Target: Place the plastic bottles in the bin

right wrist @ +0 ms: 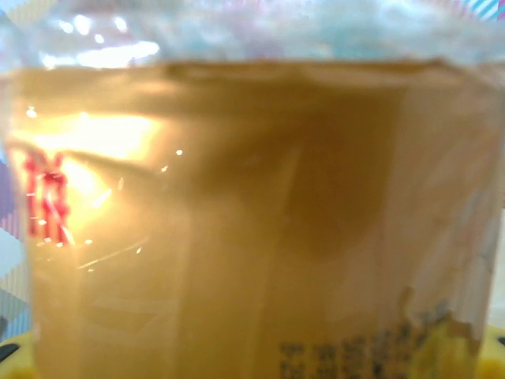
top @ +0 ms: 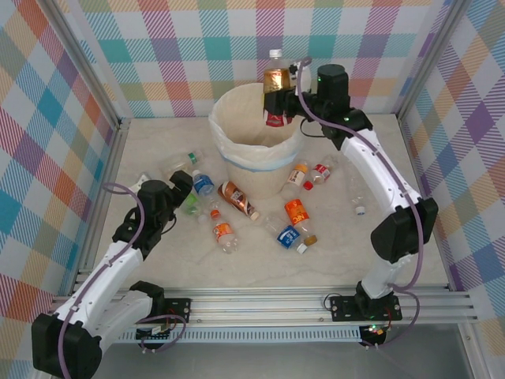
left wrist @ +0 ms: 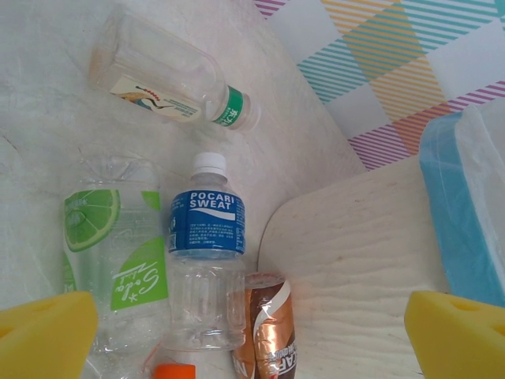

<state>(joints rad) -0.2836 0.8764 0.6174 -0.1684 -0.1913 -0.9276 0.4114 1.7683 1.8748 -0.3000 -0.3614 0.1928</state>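
Pale marbled table [top: 150, 138], bin [top: 264, 178] standing at the back, plastic bottles [top: 297, 212] lying scattered in front and on both sides

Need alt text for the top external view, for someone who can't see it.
The right claw holds a brown-labelled bottle upright over the bin. The open left claw hovers by bottles lying scattered on the table.

At the table's [top: 347, 260] far edge, midway: bin [top: 260, 178]. Above its far rim, upright in right gripper [top: 277, 106]: one bottle [top: 275, 79]. Before and beside the bin, left and right: other bottles [top: 296, 212], lying down.
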